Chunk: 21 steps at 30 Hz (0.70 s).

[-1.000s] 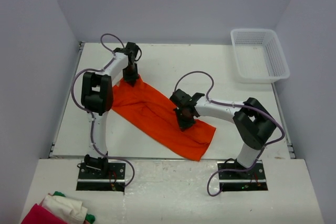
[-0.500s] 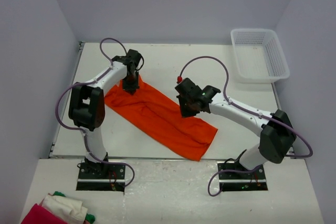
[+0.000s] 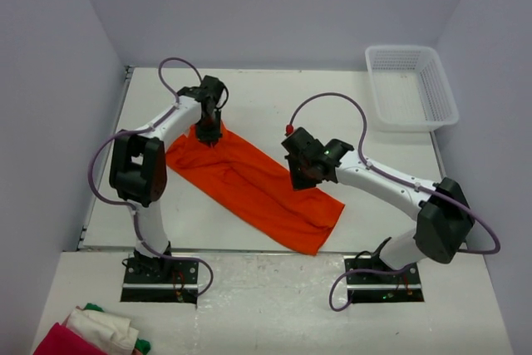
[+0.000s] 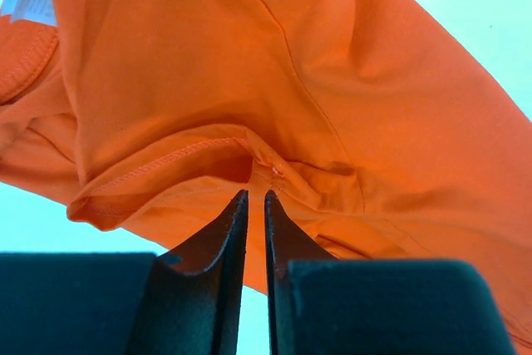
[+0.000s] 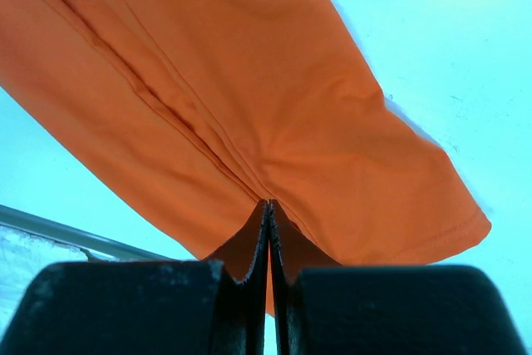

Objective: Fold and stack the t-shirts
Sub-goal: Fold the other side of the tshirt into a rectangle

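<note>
Well off to the far right of the right end effector (image 5: 268, 204): a white mesh basket (image 3: 413, 125) at the corner of the white surface (image 3: 274, 97). Pale walls (image 3: 274, 6) on three sides. Between the two end effectors, flat on the surface — an orange t-shirt (image 3: 249, 184), folded into a long slanting band. Right one pressed together well above a pleat of it. Left end effector (image 4: 256, 197) a sliver apart, tips at a bunched seam. Far behind it, past the arm's base — a red, white and green cloth pile (image 3: 91, 334).
</note>
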Each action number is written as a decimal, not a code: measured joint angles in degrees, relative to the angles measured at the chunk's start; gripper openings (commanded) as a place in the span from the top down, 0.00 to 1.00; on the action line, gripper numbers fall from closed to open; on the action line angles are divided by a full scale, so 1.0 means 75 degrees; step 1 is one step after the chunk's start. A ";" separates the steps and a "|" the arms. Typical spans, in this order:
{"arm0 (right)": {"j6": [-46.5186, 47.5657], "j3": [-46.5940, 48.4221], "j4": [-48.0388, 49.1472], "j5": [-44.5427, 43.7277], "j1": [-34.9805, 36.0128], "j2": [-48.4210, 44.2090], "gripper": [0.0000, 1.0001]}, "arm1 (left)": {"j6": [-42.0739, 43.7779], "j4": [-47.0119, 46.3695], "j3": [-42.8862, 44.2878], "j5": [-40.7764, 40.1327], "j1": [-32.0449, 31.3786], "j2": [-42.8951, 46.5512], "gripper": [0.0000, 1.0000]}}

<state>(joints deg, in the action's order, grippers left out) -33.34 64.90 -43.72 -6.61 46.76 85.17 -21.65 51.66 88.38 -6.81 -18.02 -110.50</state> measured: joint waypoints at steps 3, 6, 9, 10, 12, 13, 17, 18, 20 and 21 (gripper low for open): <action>0.0012 -0.0093 0.0003 0.0009 -0.0079 -0.0061 1.00 | 0.0000 -0.0017 0.0000 0.0082 0.0000 -0.0076 0.84; 0.0044 -0.0172 0.0026 0.0009 -0.0154 -0.0134 1.00 | 0.0000 -0.0038 0.0000 0.0117 0.0000 -0.0184 0.84; 0.0058 -0.0297 0.0061 0.0017 -0.0259 -0.0300 1.00 | 0.0003 -0.0052 0.0000 0.0119 -0.0003 -0.0312 0.83; 0.0067 -0.0335 0.0067 0.0020 -0.0294 -0.0370 1.00 | 0.0003 -0.0055 0.0000 0.0117 -0.0003 -0.0356 0.83; 0.0079 -0.0405 0.0114 0.0029 -0.0335 -0.0463 1.00 | 0.0003 -0.0067 0.0000 0.0117 -0.0003 -0.0449 0.83; 0.0079 -0.0428 0.0131 0.0035 -0.0347 -0.0490 1.00 | 0.0003 -0.0076 0.0000 0.0117 0.0000 -0.0493 0.83; 0.0105 -0.0519 0.0192 0.0050 -0.0391 -0.0513 1.00 | 0.0000 -0.0102 0.0000 0.0114 -0.0003 -0.0603 0.80; 0.0108 -0.0542 0.0201 0.0050 -0.0393 -0.0513 1.00 | 0.0003 -0.0108 -0.0003 0.0111 -0.0003 -0.0612 0.77; 0.0114 -0.0595 0.0224 0.0055 -0.0402 -0.0513 1.00 | 0.0000 -0.0128 -0.0020 0.0102 -0.0003 -0.0612 0.77; 0.0117 -0.0609 0.0227 0.0073 -0.0411 -0.0513 1.00 | 0.0000 -0.0152 -0.0041 0.0087 -0.0003 -0.0612 0.76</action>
<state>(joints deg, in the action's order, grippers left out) -32.47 60.34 -42.02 -6.07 43.68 81.32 -21.65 50.52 88.07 -6.15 -18.04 -115.09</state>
